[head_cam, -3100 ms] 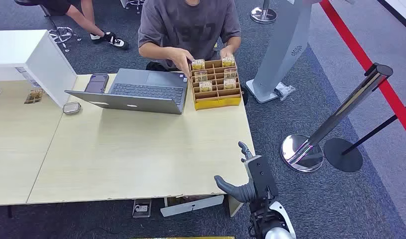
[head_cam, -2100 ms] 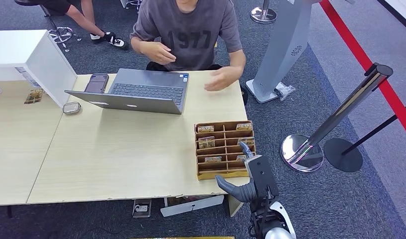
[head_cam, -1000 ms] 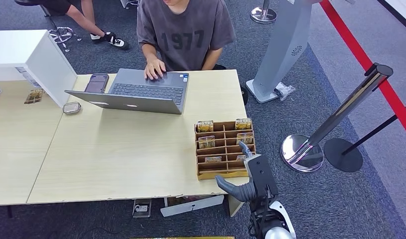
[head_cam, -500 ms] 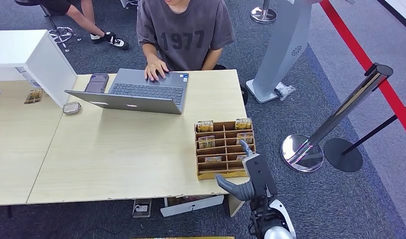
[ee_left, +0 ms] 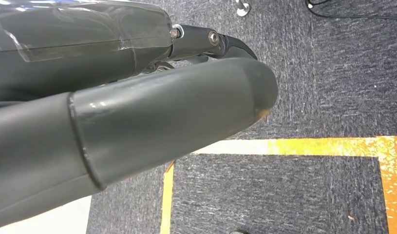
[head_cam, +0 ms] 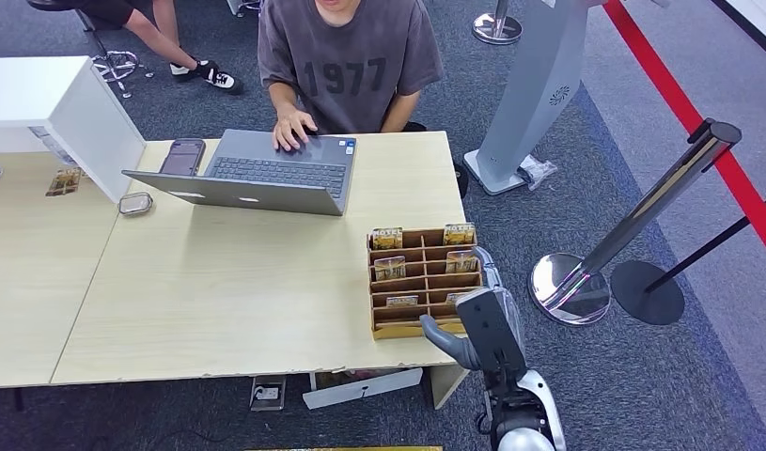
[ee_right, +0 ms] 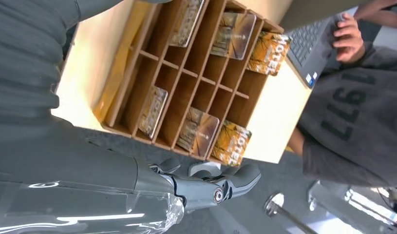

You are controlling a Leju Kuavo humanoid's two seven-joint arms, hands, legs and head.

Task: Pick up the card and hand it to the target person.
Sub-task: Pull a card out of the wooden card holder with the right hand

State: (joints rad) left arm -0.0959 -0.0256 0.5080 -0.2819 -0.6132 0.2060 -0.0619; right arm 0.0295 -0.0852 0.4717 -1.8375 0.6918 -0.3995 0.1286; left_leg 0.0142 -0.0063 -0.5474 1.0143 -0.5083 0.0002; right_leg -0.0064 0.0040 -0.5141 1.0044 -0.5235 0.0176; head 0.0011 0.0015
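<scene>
Six glossy hotel cards are seen standing in a slotted wooden card rack (head_cam: 422, 324) at the pale wooden table's (head_cam: 219, 301) near right corner.

The grey right hand (head_cam: 480, 319) is held at the rack's right side with fingers (ee_right: 225, 183) spread and nothing gripped; the right column's orange-printed hotel card (ee_right: 234, 141) stands just beside the fingertips, apart from them. One open grey laptop (head_cam: 266, 174) is touched by a person's hand (head_cam: 292, 129). The left hand (ee_left: 138, 122) is seen over dark carpet, fingers extended, nothing visibly held.
</scene>
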